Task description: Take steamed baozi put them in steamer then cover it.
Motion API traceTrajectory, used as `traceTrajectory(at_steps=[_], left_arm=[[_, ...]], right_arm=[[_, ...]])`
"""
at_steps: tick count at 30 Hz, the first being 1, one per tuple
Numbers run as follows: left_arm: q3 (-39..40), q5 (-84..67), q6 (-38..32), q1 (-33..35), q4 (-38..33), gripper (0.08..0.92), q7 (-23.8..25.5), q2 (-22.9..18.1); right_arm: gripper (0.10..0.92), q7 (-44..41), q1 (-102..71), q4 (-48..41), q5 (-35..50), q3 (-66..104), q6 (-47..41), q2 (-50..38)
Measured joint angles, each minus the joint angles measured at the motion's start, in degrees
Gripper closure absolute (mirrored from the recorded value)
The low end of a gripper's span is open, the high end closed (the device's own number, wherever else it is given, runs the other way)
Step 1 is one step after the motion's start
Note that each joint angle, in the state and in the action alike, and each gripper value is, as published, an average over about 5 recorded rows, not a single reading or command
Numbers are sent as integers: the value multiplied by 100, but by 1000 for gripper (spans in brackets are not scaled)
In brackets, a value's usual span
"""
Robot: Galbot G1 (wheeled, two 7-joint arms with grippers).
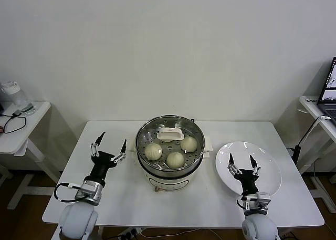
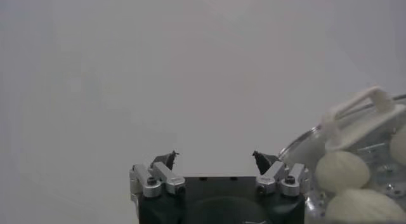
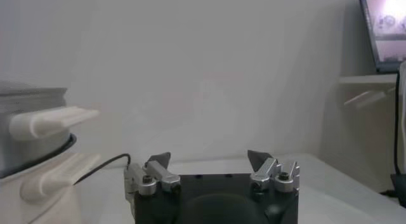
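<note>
The shiny steel steamer (image 1: 170,165) stands mid-table on its cream-white base. The clear glass cover (image 1: 170,128) with a cream-white bar handle (image 1: 170,135) lies on it. Three baozi (image 1: 153,151) show through the glass; the handle hides anything behind it. My left gripper (image 1: 112,142) is open and empty, left of the steamer, fingertips up. In the left wrist view the gripper (image 2: 214,158) is open, with the cover's handle (image 2: 358,117) and baozi (image 2: 342,171) beside it. My right gripper (image 1: 242,160) is open and empty over the white plate (image 1: 268,169); it also shows open in the right wrist view (image 3: 209,158).
The white plate holds nothing. A side table with a bottle (image 1: 16,95) and cable stands at the left. Another desk with a laptop (image 1: 329,92) stands at the right. The steamer's side handles (image 3: 54,122) and cord show in the right wrist view.
</note>
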Motion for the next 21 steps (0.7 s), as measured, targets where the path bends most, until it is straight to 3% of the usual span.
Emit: traceTrajectory(at_steps=[21], left_arm=[[-238,-561,-643,136,659,177,11,32]], right_arm=[[203,-139,-136,99,91,41,-83,24]])
